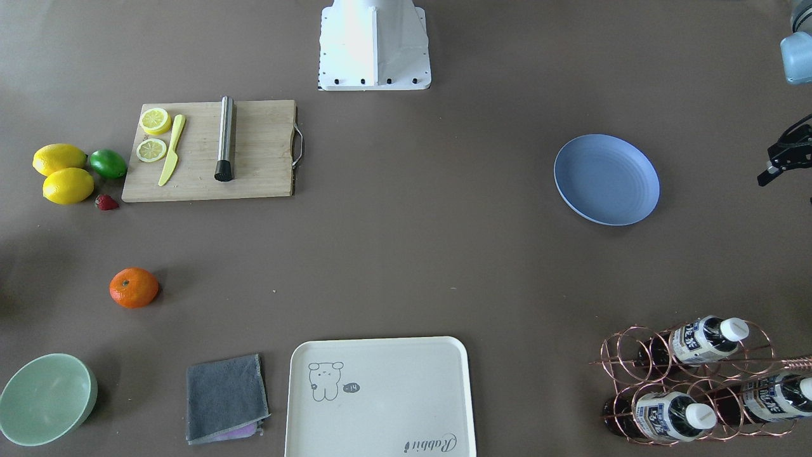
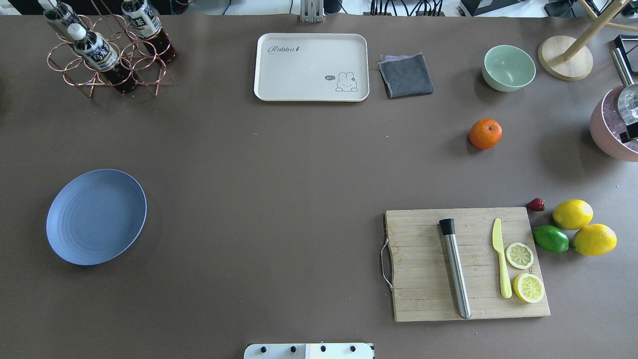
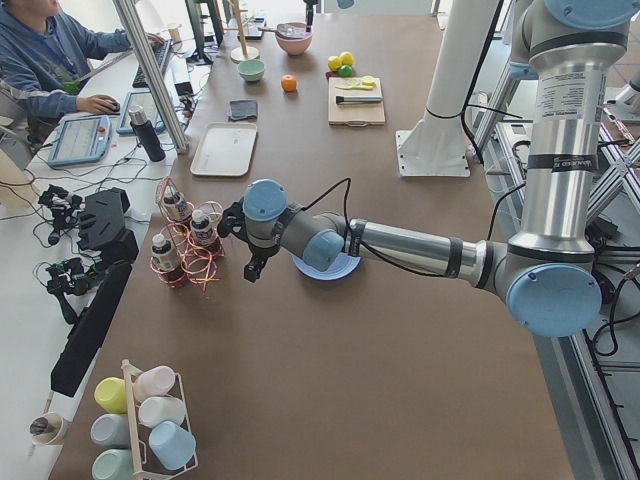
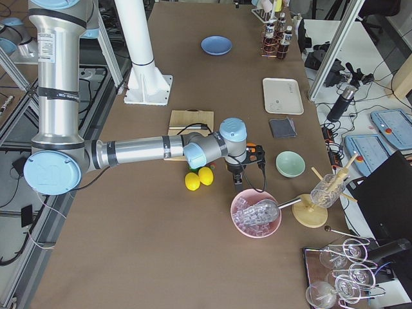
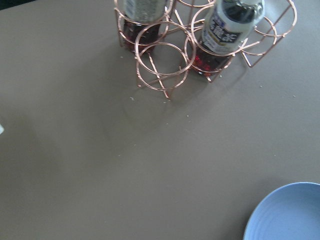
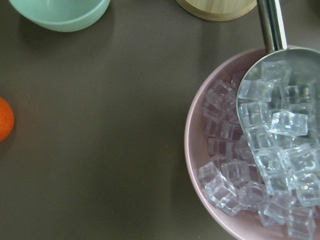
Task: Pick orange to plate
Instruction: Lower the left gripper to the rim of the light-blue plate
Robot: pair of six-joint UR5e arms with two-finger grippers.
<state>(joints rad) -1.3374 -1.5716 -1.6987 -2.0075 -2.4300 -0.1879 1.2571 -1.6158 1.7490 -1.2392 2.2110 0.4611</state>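
The orange [image 2: 485,133] lies alone on the brown table on my right side, between the mint bowl and the cutting board; it also shows as the orange [image 1: 134,287] and at the edge of the right wrist view as the orange [image 6: 4,119]. The blue-lavender plate [image 2: 96,216] sits empty far off on my left side, also seen as the plate [image 1: 606,179] and the plate [image 5: 287,215]. My left gripper [image 3: 250,268] hovers between the plate and the bottle rack. My right gripper [image 4: 239,180] hangs near the pink ice bowl, beside the orange. I cannot tell either gripper's state.
A cutting board [image 2: 466,263] carries a knife, a metal muddler and lemon slices. Lemons [image 2: 572,214], a lime [image 2: 551,238] and a strawberry lie beside it. The mint bowl [image 2: 508,67], grey cloth [image 2: 405,75], cream tray [image 2: 311,67], bottle rack [image 2: 107,55] and pink ice bowl [image 6: 200,150] line the edges.
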